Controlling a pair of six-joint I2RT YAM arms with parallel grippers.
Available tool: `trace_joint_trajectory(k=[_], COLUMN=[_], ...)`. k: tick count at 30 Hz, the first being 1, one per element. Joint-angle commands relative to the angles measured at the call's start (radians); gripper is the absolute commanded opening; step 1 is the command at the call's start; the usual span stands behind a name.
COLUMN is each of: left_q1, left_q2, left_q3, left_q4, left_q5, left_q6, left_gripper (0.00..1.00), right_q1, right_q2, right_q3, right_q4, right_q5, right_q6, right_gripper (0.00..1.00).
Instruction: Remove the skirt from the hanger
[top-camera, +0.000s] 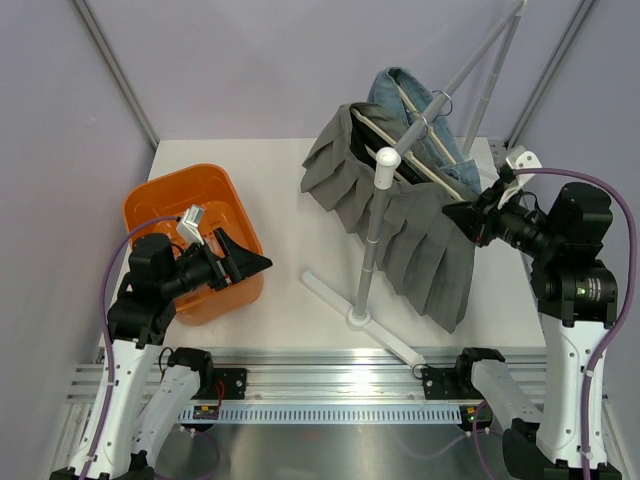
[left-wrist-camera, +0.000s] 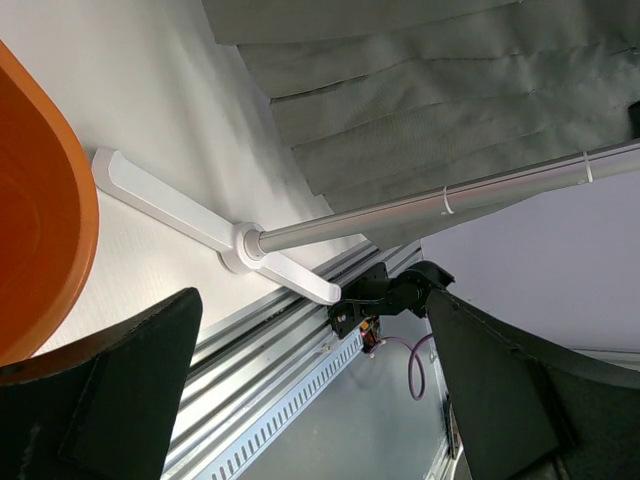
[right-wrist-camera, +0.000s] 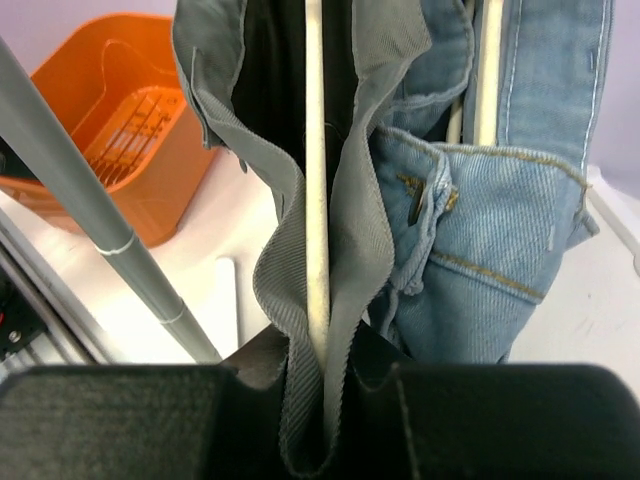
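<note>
Top view: the skirt (top-camera: 400, 225) hung by its hanger (top-camera: 432, 172) on the rack (top-camera: 375, 240), with the right fingers (top-camera: 465, 215) at its waistband, likely to pull it free. The left fingers (top-camera: 240, 262) waited above the orange basket (top-camera: 160, 195)

Left wrist: those fingers stood wide apart, gripping nothing

Right wrist: the fingers were clamped on the skirt's waistband beside the jeans (right-wrist-camera: 500, 230), and the basket showed nothing inside

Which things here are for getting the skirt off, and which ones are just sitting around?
For the job:
grey skirt
white hanger inside its waistband
right gripper, jaws pinching the waistband

Just there:
denim garment hanging beside it
orange basket
rack stand
left gripper, jaws open, holding nothing
</note>
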Motion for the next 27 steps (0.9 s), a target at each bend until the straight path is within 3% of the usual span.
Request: trace_joint_trajectory(k=[1, 14, 27], left_q1=[-0.004, -0.004, -0.002], left_q2=[0.002, 0.007, -0.008], left_q3=[0.009, 0.041, 0.044], left_q4=[0.062, 0.042, 0.052], left_q5=[0.030, -0.007, -0.009], left_q6=[0.004, -0.019, -0.068], left_gripper=[0.99, 0.99, 0.99], right_q1=[-0.001, -0.001, -0.001], right_q2=[-0.048, -0.134, -0.181], right_q3=[-0.059, -0.109, -0.084], right_q4=[0.222, 0.396, 0.353], right_q5=[-0.045, -0.029, -0.008], right_q6=[0.027, 0.185, 0.189], right_gripper=[0.00, 0.00, 0.00])
